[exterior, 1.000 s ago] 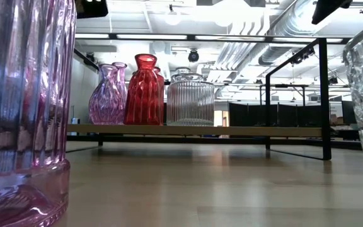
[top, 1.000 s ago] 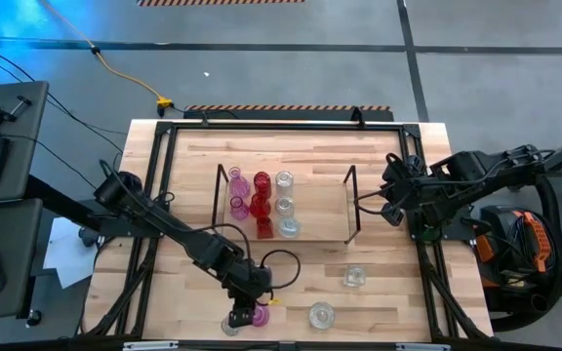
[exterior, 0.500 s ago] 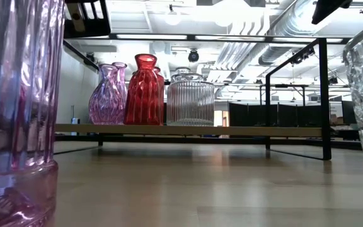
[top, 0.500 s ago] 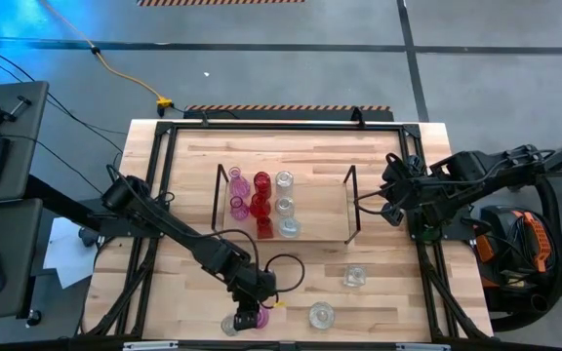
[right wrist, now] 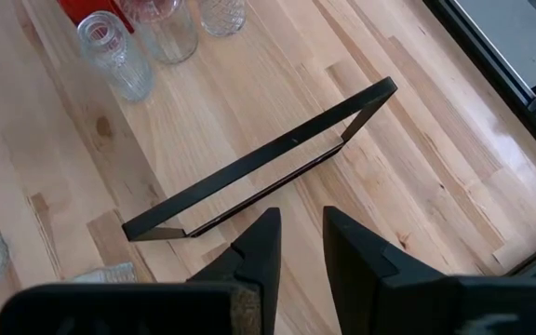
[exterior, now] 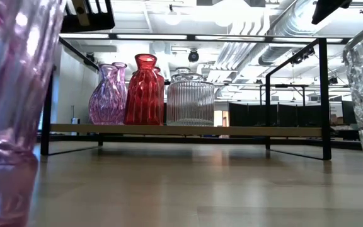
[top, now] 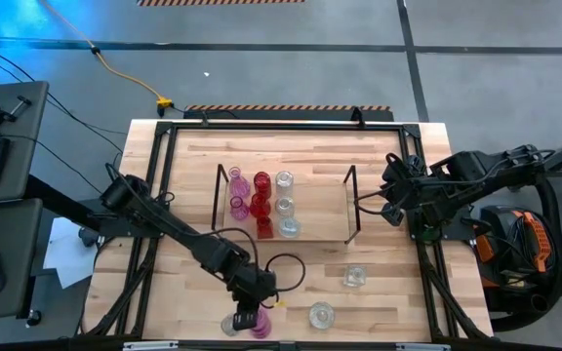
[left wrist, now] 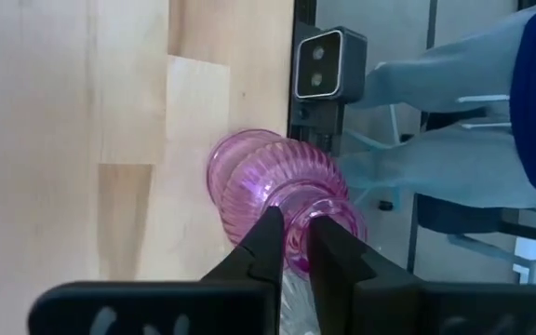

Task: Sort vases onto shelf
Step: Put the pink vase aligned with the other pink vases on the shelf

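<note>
Left wrist view shows the left end effector [left wrist: 291, 244] pinching a pink vase [left wrist: 277, 191] by its neck at the surface's [top: 301, 141] front edge; such a thin hold could let it swing or slip.

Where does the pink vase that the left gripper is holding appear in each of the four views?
High view: the pink vase sits at the table's near edge, under the left gripper.
Low view: tilted, at the far left.
Left wrist view: centre, its neck between the fingers.
Right wrist view: not in it.
Shared landmark: the clear vase beside it, also in the left wrist view.
</note>
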### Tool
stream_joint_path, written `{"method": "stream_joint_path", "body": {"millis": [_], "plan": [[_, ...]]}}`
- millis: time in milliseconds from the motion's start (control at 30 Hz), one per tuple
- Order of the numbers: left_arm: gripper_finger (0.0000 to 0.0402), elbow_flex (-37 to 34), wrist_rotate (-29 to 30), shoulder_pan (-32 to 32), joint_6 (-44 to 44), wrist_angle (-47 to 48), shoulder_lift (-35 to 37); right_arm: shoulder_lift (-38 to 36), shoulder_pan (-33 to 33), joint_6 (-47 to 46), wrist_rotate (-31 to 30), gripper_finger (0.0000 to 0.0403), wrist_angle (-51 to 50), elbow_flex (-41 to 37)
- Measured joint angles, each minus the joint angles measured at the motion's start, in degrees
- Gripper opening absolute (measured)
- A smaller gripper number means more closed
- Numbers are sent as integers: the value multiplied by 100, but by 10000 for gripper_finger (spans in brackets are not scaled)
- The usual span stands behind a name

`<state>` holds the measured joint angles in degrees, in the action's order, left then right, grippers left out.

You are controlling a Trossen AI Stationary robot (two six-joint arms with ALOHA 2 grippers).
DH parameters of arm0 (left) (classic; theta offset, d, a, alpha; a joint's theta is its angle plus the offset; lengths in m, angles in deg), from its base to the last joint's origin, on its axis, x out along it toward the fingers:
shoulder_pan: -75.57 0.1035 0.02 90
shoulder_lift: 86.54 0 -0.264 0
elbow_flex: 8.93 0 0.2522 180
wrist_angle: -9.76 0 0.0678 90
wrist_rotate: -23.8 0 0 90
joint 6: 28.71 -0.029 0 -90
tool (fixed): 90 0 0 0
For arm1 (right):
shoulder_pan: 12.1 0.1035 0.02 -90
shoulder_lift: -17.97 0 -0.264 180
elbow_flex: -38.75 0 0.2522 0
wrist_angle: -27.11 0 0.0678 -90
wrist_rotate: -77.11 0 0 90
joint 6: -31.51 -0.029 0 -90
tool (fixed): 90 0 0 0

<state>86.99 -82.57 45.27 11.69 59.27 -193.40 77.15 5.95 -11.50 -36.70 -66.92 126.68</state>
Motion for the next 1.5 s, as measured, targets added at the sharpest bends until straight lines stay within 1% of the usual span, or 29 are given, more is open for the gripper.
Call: {"method": "stream_joint_path", "body": {"millis": [233, 467, 567, 833, 1100, 1267, 1400, 1500], "plan": [[24, -10, 12, -3, 4, 20, 15, -2, 1, 0, 0, 64, 0, 0], [18, -14, 12, 2, -6, 100, 61, -2, 0, 0, 0, 64, 0, 0], [19, -26, 59, 37, -4, 351, 175, -2, 0, 15, 0, 64, 0, 0], [19, -51, 491, 220, -43, 1378, 601, 0, 1, 61, 0, 64, 2, 0], [19, -40, 534, 482, -290, 1539, 727, 0, 0, 61, 0, 64, 0, 0], [19, -38, 545, 640, -529, 1882, 729, -2, 2, 61, 0, 64, 0, 0], [19, -36, 680, 765, -672, 2104, 766, -2, 1, 63, 0, 64, 0, 0], [19, -30, 805, 869, -726, 2077, 856, -2, 0, 66, 0, 64, -2, 0]]}}
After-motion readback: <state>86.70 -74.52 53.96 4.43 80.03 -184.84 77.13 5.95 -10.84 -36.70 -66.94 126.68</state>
